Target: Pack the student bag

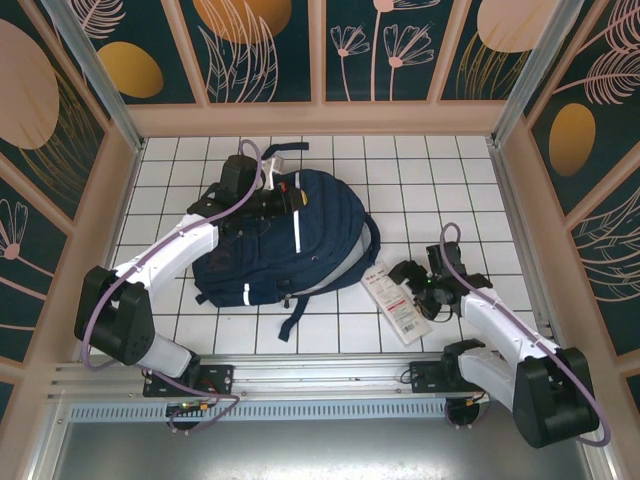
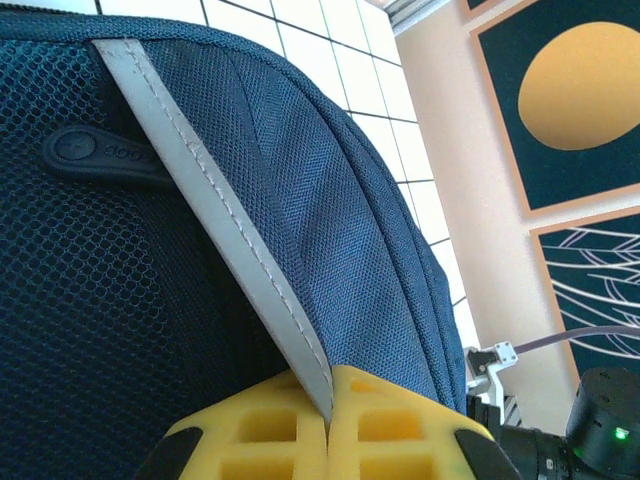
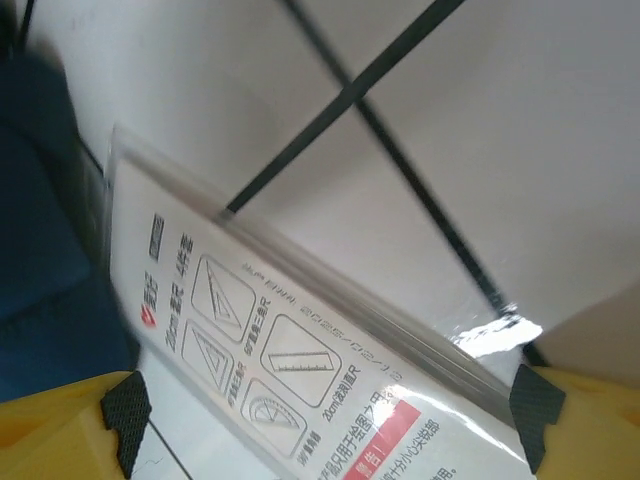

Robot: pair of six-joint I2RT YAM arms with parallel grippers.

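The navy backpack (image 1: 320,235) lies left of centre on the white tiled table (image 1: 420,180), straps toward the lower edge. The left gripper (image 2: 330,425) is pinched tight on the backpack's white stripe (image 2: 200,200). Lower right, the right gripper (image 1: 408,278) stands wide, its pads (image 3: 125,420) either side of a clear packet of rulers (image 1: 397,303).

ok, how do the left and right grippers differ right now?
The left gripper is shut; the right gripper stands wide open. The left pinches the student bag at its reflective stripe; the right straddles the ruler-set pack lying on the table, and contact is unclear. Both have yellow fingers.
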